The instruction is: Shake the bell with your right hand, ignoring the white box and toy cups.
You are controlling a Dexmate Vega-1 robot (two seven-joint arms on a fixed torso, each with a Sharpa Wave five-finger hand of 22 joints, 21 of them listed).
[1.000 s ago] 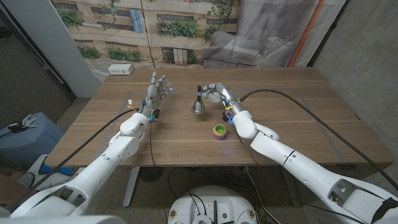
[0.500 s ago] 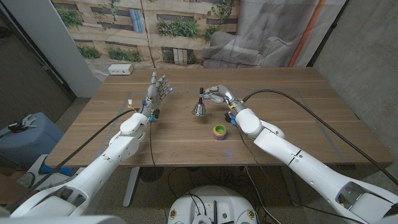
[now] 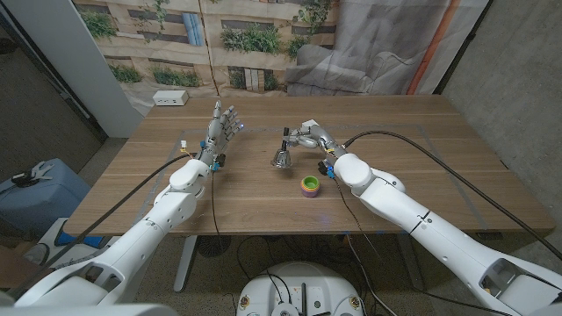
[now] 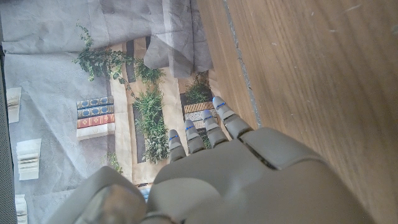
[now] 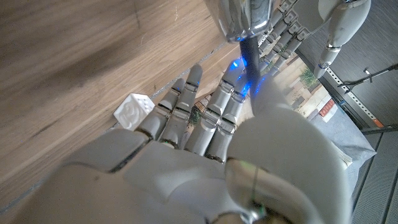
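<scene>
The right hand [image 3: 305, 136] grips the bell [image 3: 281, 156] by its dark handle, its fingers [image 5: 214, 118] closed around the stem; the right wrist view shows the handle running up between them into the shiny metal body. The bell hangs only slightly tilted, mouth down, just above the table [image 3: 421, 167] near its middle, which I judge to be a swing partway through a shake, since holding the handle leaves the body free to ring. The stacked toy cups [image 3: 309, 185] sit on the table just in front of the bell and apart from it, untouched as the task asks. The white box [image 3: 170, 97] lies at the table's far left corner, well apart. The left hand [image 3: 222, 128] stands upright with fingers spread and holds nothing, kept clear of the work. Whether the bell's rim touches the wood is hard to tell, and the clapper cannot be made out
</scene>
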